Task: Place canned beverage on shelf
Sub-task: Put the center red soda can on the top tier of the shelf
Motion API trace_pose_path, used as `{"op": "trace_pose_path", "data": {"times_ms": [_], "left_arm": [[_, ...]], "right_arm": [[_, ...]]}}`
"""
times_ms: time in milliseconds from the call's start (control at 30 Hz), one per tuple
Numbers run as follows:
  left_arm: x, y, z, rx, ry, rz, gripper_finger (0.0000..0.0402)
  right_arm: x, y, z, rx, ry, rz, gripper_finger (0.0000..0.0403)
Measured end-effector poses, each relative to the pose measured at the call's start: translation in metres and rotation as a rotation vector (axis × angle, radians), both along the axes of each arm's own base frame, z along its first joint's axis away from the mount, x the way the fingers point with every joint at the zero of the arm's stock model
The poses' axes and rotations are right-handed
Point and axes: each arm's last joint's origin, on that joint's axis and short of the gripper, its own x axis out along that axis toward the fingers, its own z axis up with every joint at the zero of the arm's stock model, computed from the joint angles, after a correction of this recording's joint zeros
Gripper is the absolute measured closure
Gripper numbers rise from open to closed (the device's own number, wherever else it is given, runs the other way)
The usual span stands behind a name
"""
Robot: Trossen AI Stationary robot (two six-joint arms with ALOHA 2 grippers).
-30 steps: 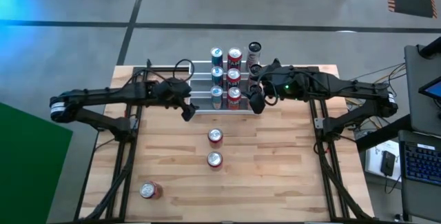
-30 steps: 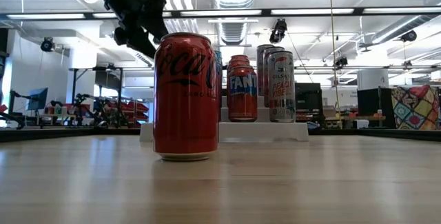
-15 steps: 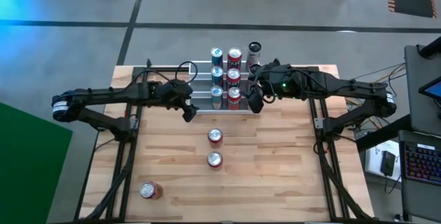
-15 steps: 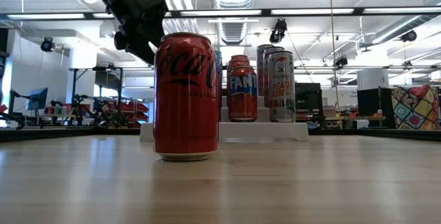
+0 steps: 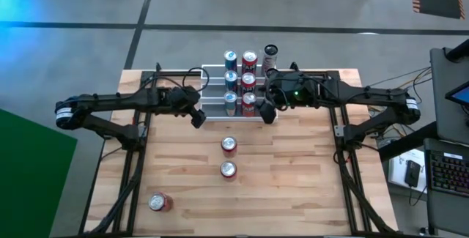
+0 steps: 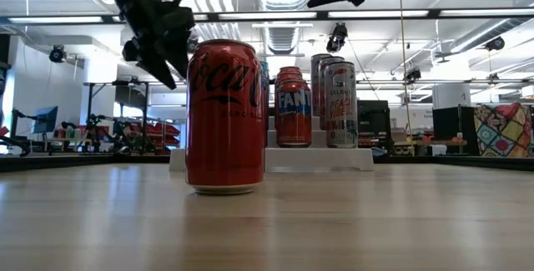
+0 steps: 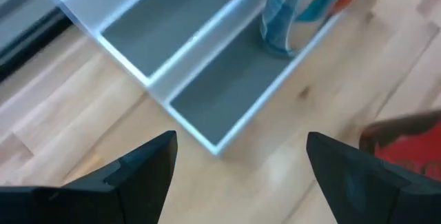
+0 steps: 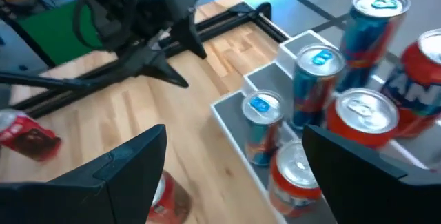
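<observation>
The shelf [image 5: 212, 86], a white stepped rack with grey treads, stands at the table's far middle and bears several upright cans [image 5: 248, 79]. Its left third [image 7: 207, 107] is bare. Two red cans stand upright on the table, one [image 5: 229, 145] nearer the shelf and one [image 5: 228, 169] in front of it. A third red can [image 5: 157, 202] stands upright near the front left. My left gripper [image 5: 196, 117] hangs open, tipped down, over the shelf's front left corner. My right gripper [image 5: 267, 113] hovers open above the shelf's front right cans [image 8: 358, 114].
Bare wood lies between the shelf and the table's near edge. In the low view the nearest red can [image 6: 224, 117] hides part of the shelf [image 6: 334, 158]. Black frame rails [image 5: 135, 165] run along both table sides.
My right gripper has gone toward the table's left edge and a little down, over the shelf's front right cans. My left gripper has tipped further downward near the shelf's front left corner. No can has moved.
</observation>
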Motion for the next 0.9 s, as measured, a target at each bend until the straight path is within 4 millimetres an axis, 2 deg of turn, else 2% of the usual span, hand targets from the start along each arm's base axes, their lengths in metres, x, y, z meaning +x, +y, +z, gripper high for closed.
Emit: {"op": "trace_pose_path", "data": {"times_ms": [167,433,900], "left_arm": [[-0.003,-0.007,-0.003,-0.027,0.051,-0.023,0.0093],[-0.007,-0.009,-0.014,-0.07,0.075,0.001,0.0093],[-0.007,-0.013,-0.018,-0.115,0.082,-0.007,0.0093]], "right_arm": [[0.004,0.002,-0.011,0.041,-0.034,0.055,0.0076],[0.008,0.003,-0.018,0.065,-0.022,0.117,0.0076],[0.011,0.003,-0.011,0.032,-0.08,0.13,0.0076]]}}
